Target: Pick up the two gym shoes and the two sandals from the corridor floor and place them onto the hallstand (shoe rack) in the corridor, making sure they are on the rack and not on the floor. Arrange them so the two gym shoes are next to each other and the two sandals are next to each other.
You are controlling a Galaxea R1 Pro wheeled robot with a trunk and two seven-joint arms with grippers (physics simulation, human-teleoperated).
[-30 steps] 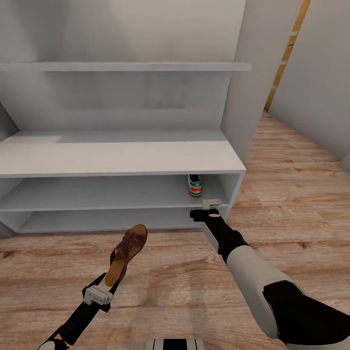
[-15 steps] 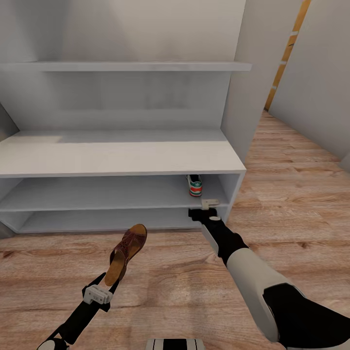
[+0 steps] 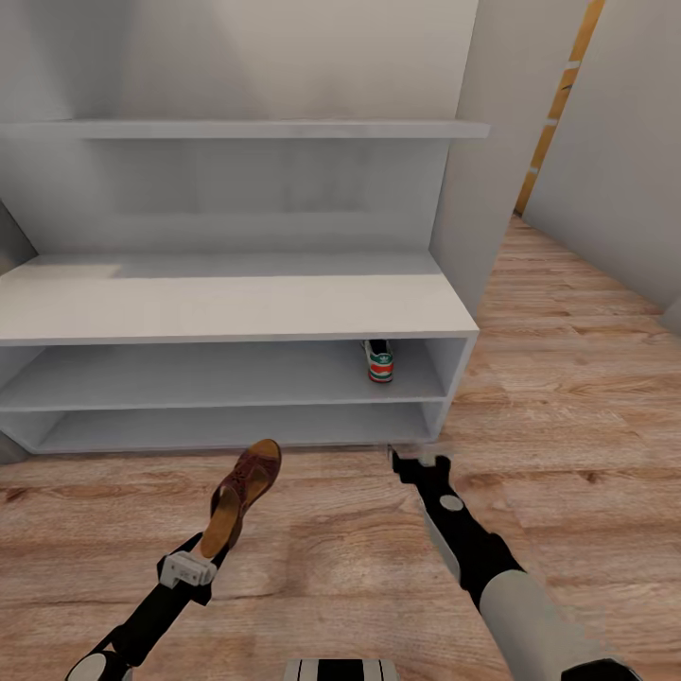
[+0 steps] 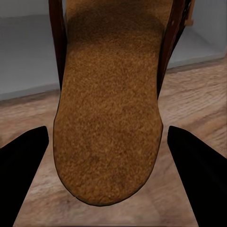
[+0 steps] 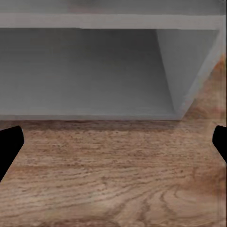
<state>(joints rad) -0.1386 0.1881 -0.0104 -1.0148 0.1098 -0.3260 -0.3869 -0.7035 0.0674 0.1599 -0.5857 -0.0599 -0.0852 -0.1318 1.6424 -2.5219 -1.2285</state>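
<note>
Brown leather and tan footbed mark the sandal (image 3: 241,497) clamped by its heel end in the left gripper (image 3: 194,567), lifted above the floor (image 3: 567,378) in front of the rack (image 3: 236,303). One gym shoe (image 3: 379,360) stands on the rack's upper shelf, near the right end wall. Right gripper (image 3: 416,461) hangs just over the floor before the rack's lower right corner, fingers (image 5: 9,144) spread wide, empty.

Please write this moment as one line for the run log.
left gripper: holds sandal | right gripper: open, empty, above floor | gym shoe: upper shelf of hallstand
</note>
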